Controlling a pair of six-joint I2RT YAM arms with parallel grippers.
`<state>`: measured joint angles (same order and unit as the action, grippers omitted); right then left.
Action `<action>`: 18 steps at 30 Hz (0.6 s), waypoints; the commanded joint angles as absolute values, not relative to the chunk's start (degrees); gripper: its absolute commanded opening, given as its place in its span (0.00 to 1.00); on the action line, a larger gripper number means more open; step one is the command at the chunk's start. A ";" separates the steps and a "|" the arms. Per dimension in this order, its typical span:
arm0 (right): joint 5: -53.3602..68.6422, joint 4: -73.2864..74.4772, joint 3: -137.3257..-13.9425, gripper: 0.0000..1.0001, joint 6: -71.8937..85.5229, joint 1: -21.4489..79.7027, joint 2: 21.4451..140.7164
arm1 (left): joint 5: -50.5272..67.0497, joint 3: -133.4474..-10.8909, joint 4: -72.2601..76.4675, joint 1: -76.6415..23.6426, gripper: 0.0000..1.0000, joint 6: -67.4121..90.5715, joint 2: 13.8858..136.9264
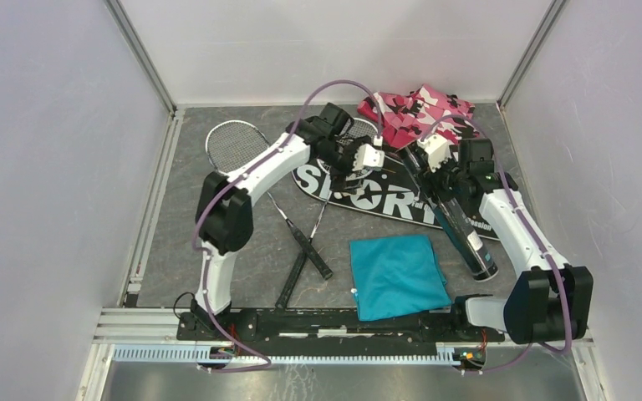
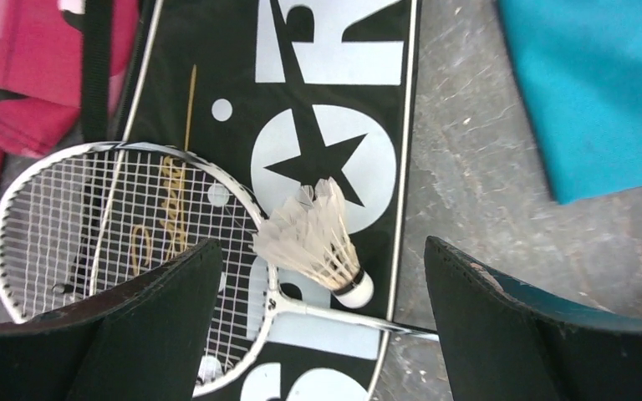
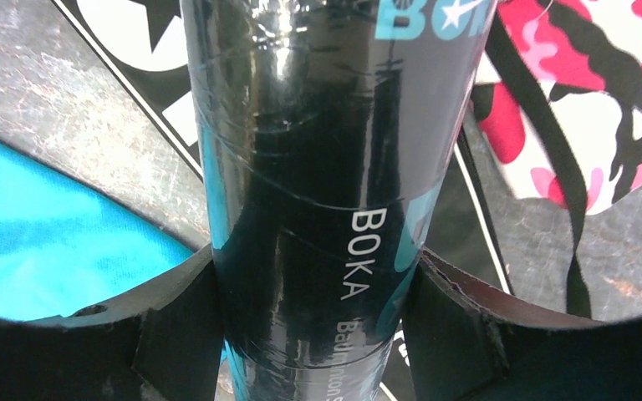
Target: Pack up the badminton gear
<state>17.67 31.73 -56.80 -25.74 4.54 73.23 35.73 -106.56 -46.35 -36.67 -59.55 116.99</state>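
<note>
My left gripper [image 1: 366, 163] is open above the black "SPORT" bag [image 1: 384, 200]. In the left wrist view a white feather shuttlecock [image 2: 318, 242] lies between the open fingers [image 2: 159, 326] of the left gripper [image 2: 322, 280], on the bag [image 2: 326, 83] and on the rim of a silver racquet head [image 2: 125, 234]. My right gripper [image 1: 439, 171] is shut on the long black tube [image 1: 464, 234], which slants across the bag's right end. The tube [image 3: 318, 125] fills the right gripper [image 3: 318, 267]. The second racquet [image 1: 234, 144] lies at the left, with the two handles crossed [image 1: 305, 246].
A teal square cloth [image 1: 397, 276] lies in front of the bag, near the arm bases. Pink-black camouflage fabric [image 1: 418, 113] sits at the back, behind both grippers, and a black strap [image 3: 543, 125] runs over it. White walls close in the grey table on three sides.
</note>
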 commanded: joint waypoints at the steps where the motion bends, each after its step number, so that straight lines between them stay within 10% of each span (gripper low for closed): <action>1: 17.04 29.47 -54.50 0.28 -24.51 3.25 72.27 | 31.78 -113.14 -49.55 -38.60 0.95 -69.04 122.83; 10: 18.27 29.62 -52.43 0.28 -25.22 1.60 71.37 | 21.15 -124.24 -59.47 -41.47 0.87 -78.50 133.40; 18: 19.23 29.79 -52.47 0.28 -25.25 1.14 71.80 | 10.33 -125.86 -68.15 -42.69 0.56 -83.38 134.86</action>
